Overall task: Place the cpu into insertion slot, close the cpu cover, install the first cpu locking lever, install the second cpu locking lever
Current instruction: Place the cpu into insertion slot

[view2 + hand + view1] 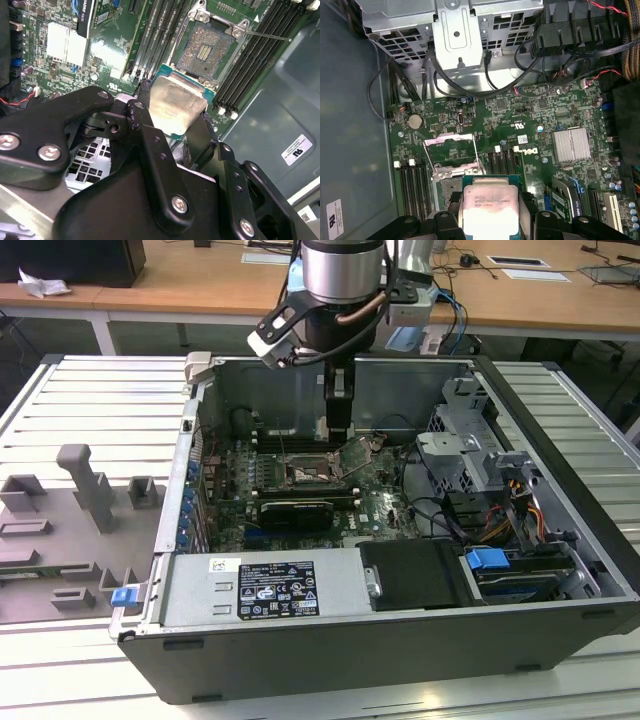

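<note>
1. My gripper (340, 428) is down inside the open computer case (300, 665), hanging over the green motherboard (385, 505).
2. Grip state: closed onto the cpu (177, 107). The black fingers (202, 135) press on two opposite edges, and the pale metal face shows between them.
3. In the first wrist view the cpu (490, 205) sits level in my grasp, with the green edge of its board visible around the metal lid.
4. Position: the cpu is held up off the board, near the insertion slot (205, 50) but not seated in it. The dark contact field of the socket lies bare and fully exposed.
5. In the exterior view the insertion slot (305, 475) lies below my fingers, slightly toward the exterior view's left.
6. The cpu cover (362, 452) is swung up and open, tilted on the slot's far side toward the exterior view's right. In the first wrist view its windowed frame (452, 155) stands beyond the cpu.
7. A thin locking lever (270, 36) is released — it juts out across the black memory slots (250, 60).
8. A ribbed silver heat sink (572, 145) sits well apart from the socket.
</note>
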Available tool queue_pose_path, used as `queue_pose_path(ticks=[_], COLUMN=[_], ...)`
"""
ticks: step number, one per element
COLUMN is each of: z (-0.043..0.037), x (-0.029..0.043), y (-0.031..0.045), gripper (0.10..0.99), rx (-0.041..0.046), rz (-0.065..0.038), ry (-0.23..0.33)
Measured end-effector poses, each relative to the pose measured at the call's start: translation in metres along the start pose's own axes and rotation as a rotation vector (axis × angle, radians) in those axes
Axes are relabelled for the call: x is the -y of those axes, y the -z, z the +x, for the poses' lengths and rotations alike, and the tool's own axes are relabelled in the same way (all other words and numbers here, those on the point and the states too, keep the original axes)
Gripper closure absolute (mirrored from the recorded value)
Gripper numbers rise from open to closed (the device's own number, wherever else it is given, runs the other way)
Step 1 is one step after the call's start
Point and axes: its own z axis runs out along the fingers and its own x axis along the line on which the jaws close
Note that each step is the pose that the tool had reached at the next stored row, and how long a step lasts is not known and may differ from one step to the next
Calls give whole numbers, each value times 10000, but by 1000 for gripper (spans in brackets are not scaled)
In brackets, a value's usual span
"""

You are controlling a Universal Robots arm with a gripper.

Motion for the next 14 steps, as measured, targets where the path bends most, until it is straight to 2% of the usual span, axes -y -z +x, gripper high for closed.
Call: queue_pose_path(ticks=[1,4,14], z=[-1,-9,-10], x=[3,59,64], y=[-9,-150,-212], gripper=[553,553,553], rx=[0,2,16], rz=[-1,-1,4], ry=[-21,-31,-18])
